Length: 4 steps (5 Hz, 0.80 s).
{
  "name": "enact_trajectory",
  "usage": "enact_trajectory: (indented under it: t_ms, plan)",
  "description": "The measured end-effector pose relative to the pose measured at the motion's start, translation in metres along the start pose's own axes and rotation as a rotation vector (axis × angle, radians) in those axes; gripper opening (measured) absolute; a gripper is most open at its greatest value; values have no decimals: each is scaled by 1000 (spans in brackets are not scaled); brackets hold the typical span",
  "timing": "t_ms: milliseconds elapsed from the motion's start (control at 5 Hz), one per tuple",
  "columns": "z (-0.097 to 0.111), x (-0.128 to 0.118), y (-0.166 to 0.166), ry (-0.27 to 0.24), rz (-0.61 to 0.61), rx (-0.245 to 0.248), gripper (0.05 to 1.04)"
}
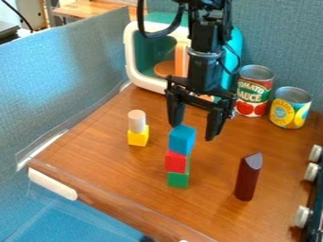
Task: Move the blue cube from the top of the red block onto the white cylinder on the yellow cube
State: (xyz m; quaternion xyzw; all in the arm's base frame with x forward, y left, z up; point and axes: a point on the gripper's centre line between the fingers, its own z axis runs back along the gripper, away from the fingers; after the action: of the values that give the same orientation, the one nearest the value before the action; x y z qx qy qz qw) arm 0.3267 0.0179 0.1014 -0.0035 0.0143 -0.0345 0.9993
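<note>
Several stacked blocks (177, 162), gripper (193, 132) spread apart near their top, gap before the table's front edge (120, 206)

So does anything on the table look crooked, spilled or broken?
The little block stack looks uneven: the blue block on top seems to jut out to the right of the red block, and a strip of green shows beside the red one. I see no spill or obvious damage.
</note>
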Motion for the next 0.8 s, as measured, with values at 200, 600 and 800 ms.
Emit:
enact_trajectory:
  t_ms: [200, 600, 800]
  plan:
    - [-5, -2, 3, 44, 33, 37, 1001]
    - [-16, -4, 19, 102, 88, 43, 1001]
    - [-14, -3, 20, 102, 86, 40, 1001]
